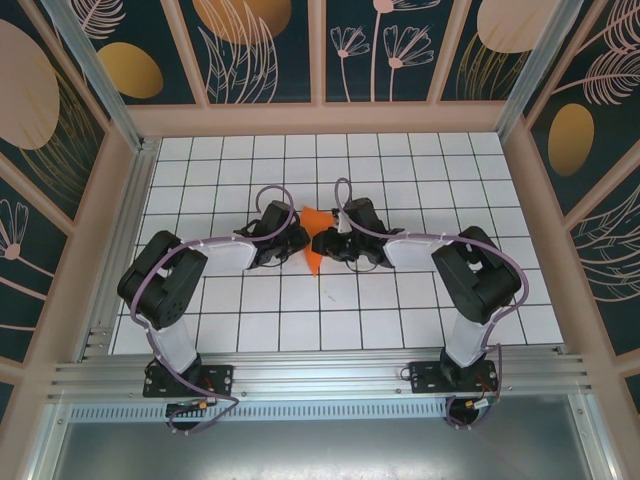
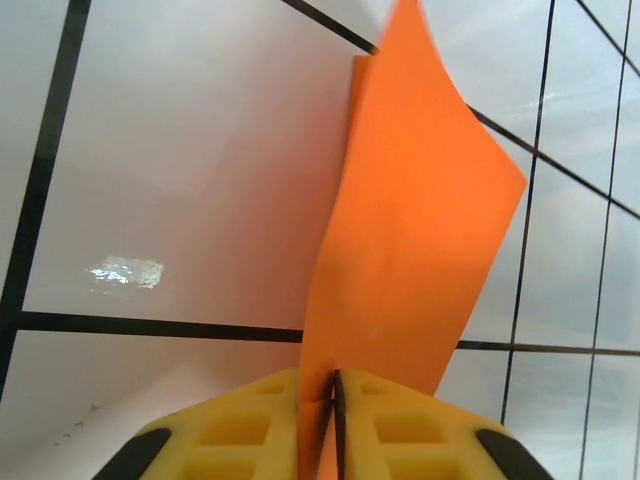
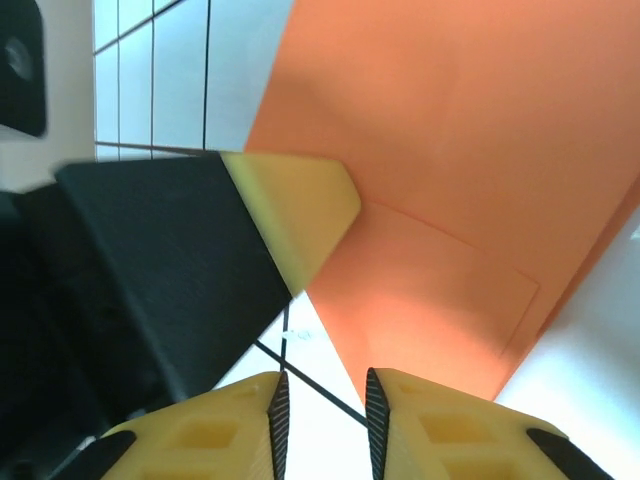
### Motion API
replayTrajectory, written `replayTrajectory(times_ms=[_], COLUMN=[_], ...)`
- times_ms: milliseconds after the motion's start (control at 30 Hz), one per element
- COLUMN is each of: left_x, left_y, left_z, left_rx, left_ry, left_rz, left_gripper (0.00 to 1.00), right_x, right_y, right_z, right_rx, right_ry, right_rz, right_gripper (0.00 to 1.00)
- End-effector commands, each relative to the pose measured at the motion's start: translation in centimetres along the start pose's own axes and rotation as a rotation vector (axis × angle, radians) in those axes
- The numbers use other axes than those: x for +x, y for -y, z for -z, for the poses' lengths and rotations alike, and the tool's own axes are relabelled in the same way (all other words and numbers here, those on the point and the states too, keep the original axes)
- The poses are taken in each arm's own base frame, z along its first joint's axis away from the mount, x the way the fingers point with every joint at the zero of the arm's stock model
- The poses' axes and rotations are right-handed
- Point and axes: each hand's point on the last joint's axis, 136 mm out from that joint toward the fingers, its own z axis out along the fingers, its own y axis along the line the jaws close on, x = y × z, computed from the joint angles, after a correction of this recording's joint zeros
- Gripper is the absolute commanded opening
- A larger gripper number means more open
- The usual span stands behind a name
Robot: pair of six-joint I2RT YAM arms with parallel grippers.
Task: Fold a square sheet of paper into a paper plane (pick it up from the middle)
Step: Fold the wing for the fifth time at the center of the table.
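We see left gripper clamped on the creased orange paper. Right gripper is barely parted, nothing between. From overhead, both grippers hide most of the paper.

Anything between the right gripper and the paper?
Nothing visible. The right gripper stands open just short of the square sheet of paper; the left gripper, shut on the sheet, sits beside that path, not across it.

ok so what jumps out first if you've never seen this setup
The bright orange sheet of paper, folded and held between both arms in the middle of the white gridded table. The left fingers pinch one edge, while the right fingers sit slightly apart close by, gripping nothing.
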Motion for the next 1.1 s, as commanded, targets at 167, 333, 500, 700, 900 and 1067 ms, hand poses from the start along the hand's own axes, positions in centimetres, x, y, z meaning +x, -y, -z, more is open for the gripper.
replayTrajectory(times_ms=[167, 333, 500, 700, 900, 1067], left_x=[0.0, 0.1, 0.4, 0.8, 0.8, 1.0], left_y=[0.8, 1.2, 1.5, 1.5, 1.2, 1.2], left_z=[0.5, 1.1, 1.6, 1.8, 1.4, 1.1], left_rx=[0.032, 0.032, 0.041, 0.052, 0.041, 0.050], left_ry=[-0.005, -0.024, -0.050, -0.063, -0.062, -0.070], left_rz=[-0.157, -0.291, -0.406, -0.457, -0.458, -0.455], left_gripper=[0.07, 0.04, 0.03, 0.02, 0.02, 0.05], right_x=[-2.4, -3.2, -2.8, -1.3, -0.1, 0.4], right_y=[3.5, 3.7, 3.5, 2.8, 3.2, 4.2], right_z=[0.0, -0.6, -1.1, -1.6, -2.4, -2.9], right_rx=[0.147, 0.161, 0.139, 0.092, 0.085, 0.106], right_ry=[0.016, -0.004, -0.035, -0.105, -0.158, -0.175], right_rz=[-0.053, -0.046, -0.046, -0.029, -0.028, -0.048], right_gripper=[0.21, 0.20, 0.17, 0.16, 0.15, 0.14])
